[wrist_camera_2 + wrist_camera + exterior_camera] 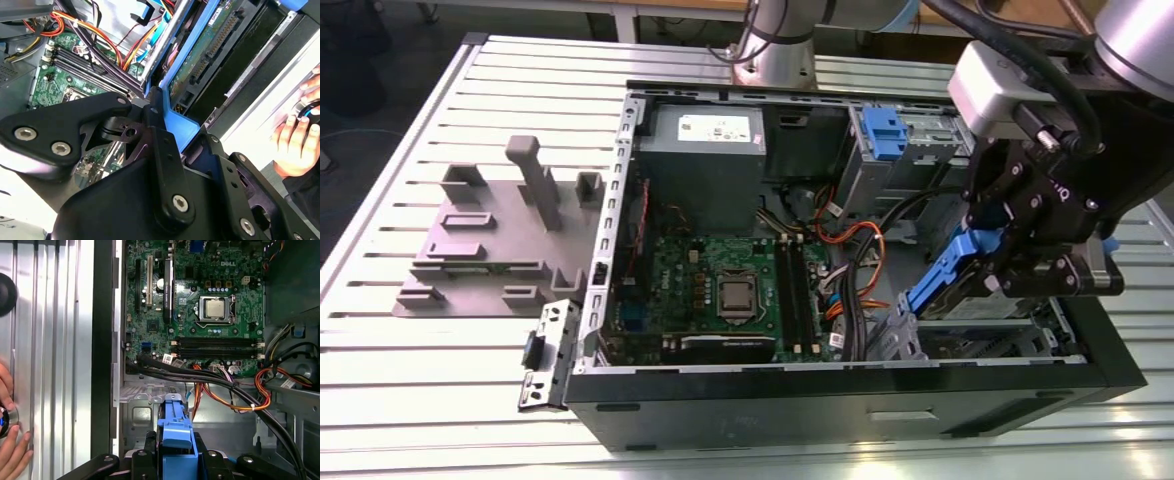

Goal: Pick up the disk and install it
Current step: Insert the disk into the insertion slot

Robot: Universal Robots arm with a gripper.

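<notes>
One grey fixture (pixel 494 235) sits on the slatted worktop (pixel 400 400) at the exterior view's left; next, one open computer case (pixel 854 405) with green motherboard (pixel 720 290). Furthest right, one end effector (pixel 1027 280) grips the blue-railed disk (pixel 938 285), tilted over the case's near right corner.

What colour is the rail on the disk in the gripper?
Blue. The rail on the disk shows best in the first wrist view, held by the gripper.
</notes>
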